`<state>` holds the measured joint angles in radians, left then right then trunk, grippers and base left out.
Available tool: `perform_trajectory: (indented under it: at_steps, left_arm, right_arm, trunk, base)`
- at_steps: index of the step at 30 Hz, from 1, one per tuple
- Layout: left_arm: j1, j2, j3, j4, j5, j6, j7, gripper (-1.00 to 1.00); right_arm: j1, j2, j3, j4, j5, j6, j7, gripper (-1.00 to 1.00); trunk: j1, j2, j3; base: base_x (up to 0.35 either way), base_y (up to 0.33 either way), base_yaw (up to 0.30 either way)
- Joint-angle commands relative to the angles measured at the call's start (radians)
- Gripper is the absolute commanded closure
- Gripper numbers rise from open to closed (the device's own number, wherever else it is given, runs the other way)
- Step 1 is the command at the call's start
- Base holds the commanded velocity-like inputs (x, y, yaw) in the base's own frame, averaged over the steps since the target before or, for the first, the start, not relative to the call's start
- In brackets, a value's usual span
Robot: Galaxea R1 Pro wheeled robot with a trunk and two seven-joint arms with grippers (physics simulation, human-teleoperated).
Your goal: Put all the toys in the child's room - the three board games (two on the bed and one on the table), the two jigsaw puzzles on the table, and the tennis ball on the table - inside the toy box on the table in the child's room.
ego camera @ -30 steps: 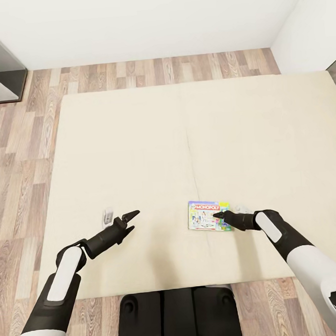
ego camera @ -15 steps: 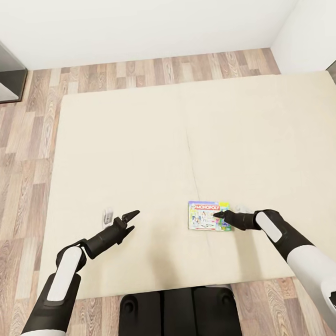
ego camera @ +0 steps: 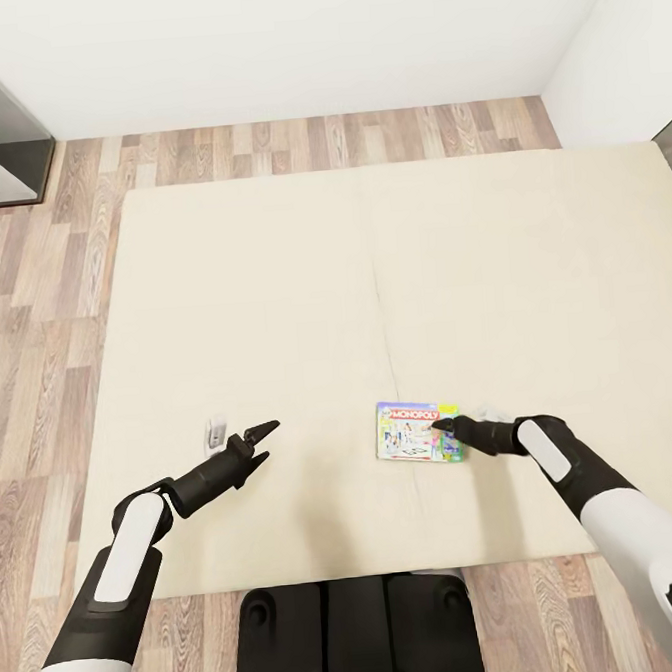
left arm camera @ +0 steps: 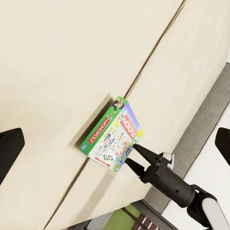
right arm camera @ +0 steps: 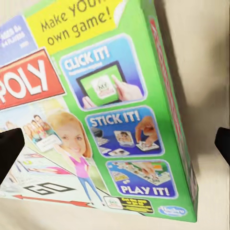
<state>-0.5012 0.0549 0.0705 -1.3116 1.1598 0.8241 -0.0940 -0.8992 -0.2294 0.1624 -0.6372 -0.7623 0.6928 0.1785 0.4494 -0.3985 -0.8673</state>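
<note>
The Monopoly box lies flat on the bed, close to the bed's near edge and across the mattress seam. The right gripper sits at the box's right edge with its jaws parted around that edge and not yet closed; nothing is lifted. The left gripper hovers over the bed nearer the left edge, jaws apart and empty, beside a small white object too small to identify. Judged from these views, the task is at an early stage: this game is not yet grasped, and carrying it to the toy box remains.
</note>
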Motion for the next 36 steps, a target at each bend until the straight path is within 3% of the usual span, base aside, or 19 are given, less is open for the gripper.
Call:
perform_trajectory:
  at_steps: [1,11,36]
  left_arm:
    - [0.000,0.000,0.002,0.000,-0.005,0.005,-0.006,-1.00]
    - [0.000,0.000,0.002,0.000,-0.005,0.006,-0.006,-1.00]
    - [0.000,-0.001,0.000,-0.003,-0.005,0.006,-0.006,-1.00]
  right_arm:
    - [0.000,-0.001,0.003,0.000,0.003,0.002,0.004,-1.00]
    - [0.000,-0.012,0.001,-0.015,0.003,0.001,0.005,-1.00]
    - [-0.001,-0.010,0.000,-0.022,0.003,-0.002,0.006,-1.00]
  trunk:
    - [0.001,-0.001,-0.001]
    - [0.001,-0.001,-0.001]
    - [0.001,-0.001,-0.001]
  base:
    - [0.000,0.000,0.000]
    - [0.000,0.000,0.000]
    - [0.000,0.000,0.000]
